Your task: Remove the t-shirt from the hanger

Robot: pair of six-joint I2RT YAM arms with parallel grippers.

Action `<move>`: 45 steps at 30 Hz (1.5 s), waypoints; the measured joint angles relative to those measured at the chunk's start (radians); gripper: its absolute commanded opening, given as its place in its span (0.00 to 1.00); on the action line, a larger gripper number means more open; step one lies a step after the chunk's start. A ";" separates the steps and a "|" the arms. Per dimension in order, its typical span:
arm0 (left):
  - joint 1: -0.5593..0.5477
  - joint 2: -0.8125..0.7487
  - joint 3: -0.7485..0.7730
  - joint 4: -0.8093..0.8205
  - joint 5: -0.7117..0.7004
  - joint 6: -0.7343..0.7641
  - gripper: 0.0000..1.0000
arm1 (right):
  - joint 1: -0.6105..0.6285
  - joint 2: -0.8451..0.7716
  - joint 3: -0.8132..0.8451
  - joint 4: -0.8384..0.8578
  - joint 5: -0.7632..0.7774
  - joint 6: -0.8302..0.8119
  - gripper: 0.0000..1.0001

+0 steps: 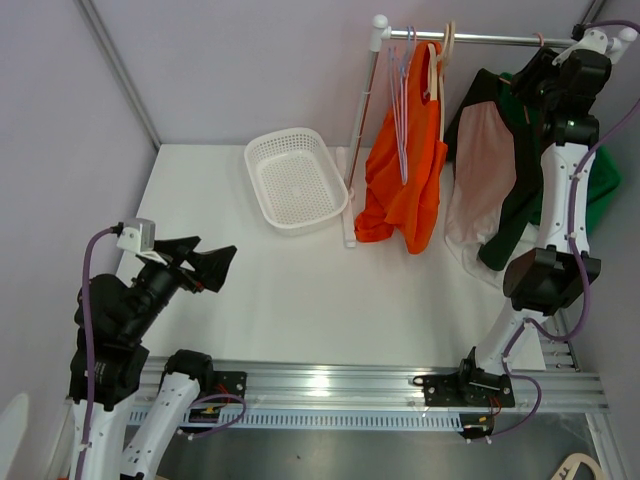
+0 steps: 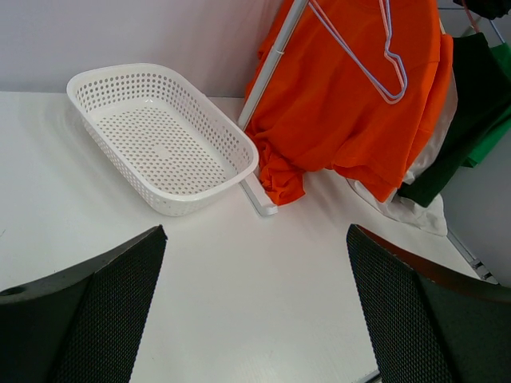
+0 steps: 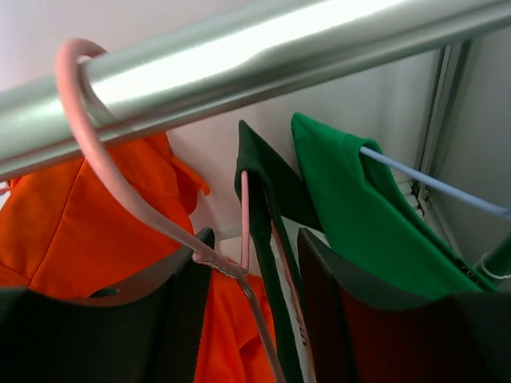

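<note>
Task garment: dark green t-shirt (image 3: 259, 183), hung on a thin pink plastic hanger (image 3: 104, 167) hooked over the silver metal rail (image 3: 239, 56), at the rack's right end.
Right gripper (image 3: 255, 239): raised just under the rail, fingers parted, the pink hanger's neck in the gap and not pinched.
Left gripper (image 2: 255, 239): high over the white table (image 1: 330, 300), fingers spread wide, holding nothing.
Crowding the garment: bright green t-shirt (image 3: 359, 207) on its right, orange t-shirt (image 1: 410, 170) on its left, pale beige cloth (image 1: 480, 180) in front.
Also on the rail: empty lavender wire hangers (image 1: 402, 110).
On the table: white perforated plastic basket (image 2: 200, 203), beside the rack's post.
</note>
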 measured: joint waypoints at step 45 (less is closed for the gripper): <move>0.003 -0.016 -0.053 0.105 0.195 -0.001 1.00 | 0.152 -0.161 0.134 -0.186 0.224 0.008 0.00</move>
